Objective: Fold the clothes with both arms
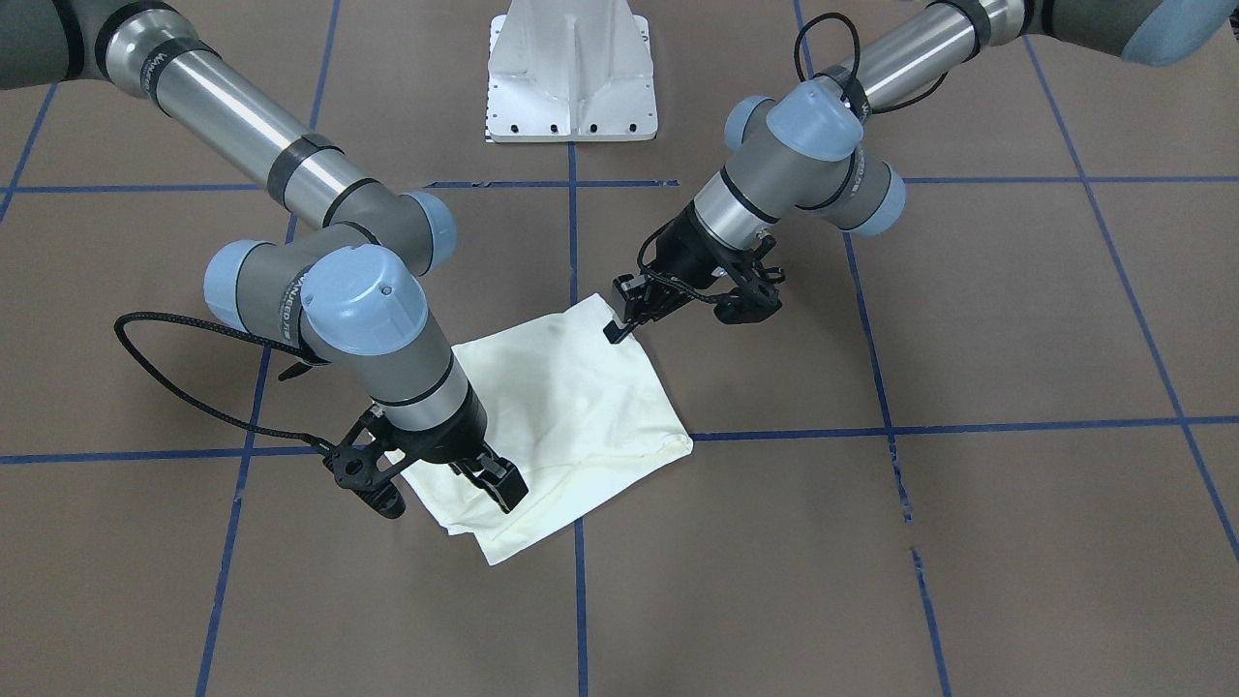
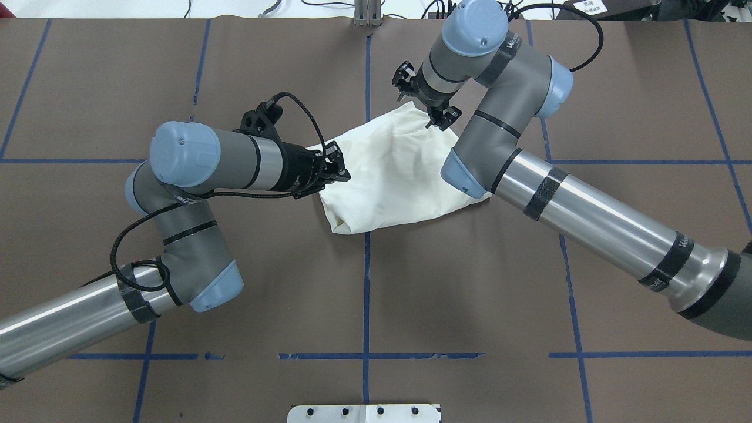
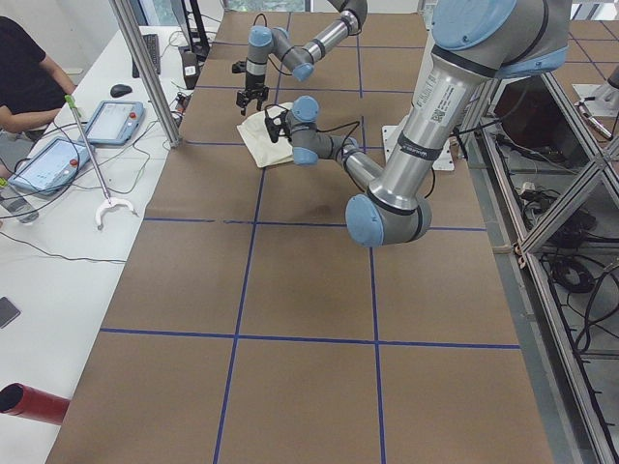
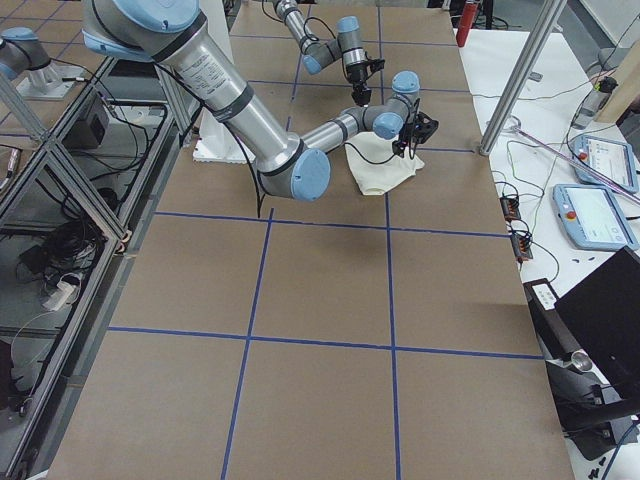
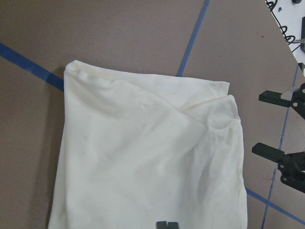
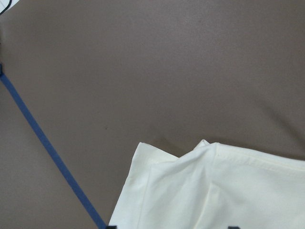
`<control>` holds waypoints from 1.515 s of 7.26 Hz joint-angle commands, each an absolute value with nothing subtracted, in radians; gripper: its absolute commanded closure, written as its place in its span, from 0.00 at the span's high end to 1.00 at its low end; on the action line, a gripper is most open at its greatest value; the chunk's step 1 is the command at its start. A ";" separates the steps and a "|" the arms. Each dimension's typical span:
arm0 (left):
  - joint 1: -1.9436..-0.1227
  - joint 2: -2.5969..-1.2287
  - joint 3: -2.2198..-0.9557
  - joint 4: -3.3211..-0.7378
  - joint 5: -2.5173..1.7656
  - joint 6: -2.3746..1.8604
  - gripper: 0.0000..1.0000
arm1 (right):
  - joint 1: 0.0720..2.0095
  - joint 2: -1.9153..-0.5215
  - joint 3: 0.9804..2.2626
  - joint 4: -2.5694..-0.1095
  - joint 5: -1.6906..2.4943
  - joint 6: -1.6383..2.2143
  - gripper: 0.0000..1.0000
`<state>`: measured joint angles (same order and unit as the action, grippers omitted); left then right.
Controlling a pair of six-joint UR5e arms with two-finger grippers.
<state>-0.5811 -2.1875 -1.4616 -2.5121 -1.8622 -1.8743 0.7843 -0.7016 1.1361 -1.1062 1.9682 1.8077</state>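
Note:
The cream shirt (image 1: 571, 407) lies folded into a rough square on the brown table, plain side up; the cat print is hidden. It also shows in the overhead view (image 2: 399, 170) and in both wrist views (image 5: 143, 157) (image 6: 214, 191). My left gripper (image 1: 618, 319) (image 2: 338, 170) is shut on the shirt's edge on my left, a little above the table. My right gripper (image 1: 494, 484) (image 2: 440, 116) is open, jaws wide apart, just above the shirt's far corner and holding nothing. It also shows in the left wrist view (image 5: 261, 124).
The white pedestal base (image 1: 573, 73) stands at the robot's side of the table. Blue tape lines (image 1: 573, 242) grid the brown surface. Beyond the far edge stand a metal post (image 3: 145, 68), tablets (image 3: 111, 121) and a seated person (image 3: 24, 77).

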 commanded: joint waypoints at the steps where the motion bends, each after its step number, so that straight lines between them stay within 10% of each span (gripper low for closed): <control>1: -0.514 -2.203 -1.411 -2.516 -1.821 -1.891 0.00 | 0.808 -0.707 1.144 -1.106 1.980 1.798 0.83; 8: -0.476 -2.186 -1.390 -2.510 -1.822 -1.890 0.00 | 0.851 -0.741 1.173 -1.108 2.026 1.769 0.86; 11: -0.486 -2.010 -1.603 -2.500 -1.907 -1.887 0.00 | 0.867 -0.776 1.187 -1.108 2.054 1.737 0.88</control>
